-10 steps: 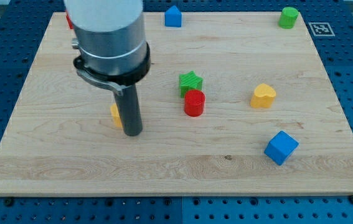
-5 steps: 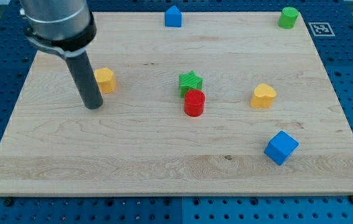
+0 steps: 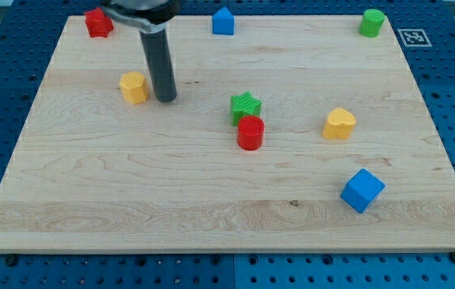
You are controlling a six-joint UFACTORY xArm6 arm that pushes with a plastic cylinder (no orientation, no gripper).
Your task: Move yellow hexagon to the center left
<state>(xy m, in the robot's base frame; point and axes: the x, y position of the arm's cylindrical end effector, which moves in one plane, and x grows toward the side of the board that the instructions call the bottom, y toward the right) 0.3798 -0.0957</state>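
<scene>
The yellow hexagon (image 3: 133, 87) lies on the wooden board (image 3: 131, 185), left of the middle and in its upper half. My tip (image 3: 167, 99) rests on the board just to the hexagon's right, a small gap apart from it. The dark rod rises from the tip toward the view's top.
A red block (image 3: 97, 22) sits at the top left, a blue house-shaped block (image 3: 223, 22) at the top middle, a green cylinder (image 3: 371, 22) at the top right. A green star (image 3: 245, 105) touches a red cylinder (image 3: 251, 132) at centre. A yellow heart (image 3: 339, 124) and a blue cube (image 3: 362, 190) lie on the right.
The yellow hexagon has moved up and to the left across the board. My tip went from its lower left round to its right side, and the arm has moved mostly out of the view.
</scene>
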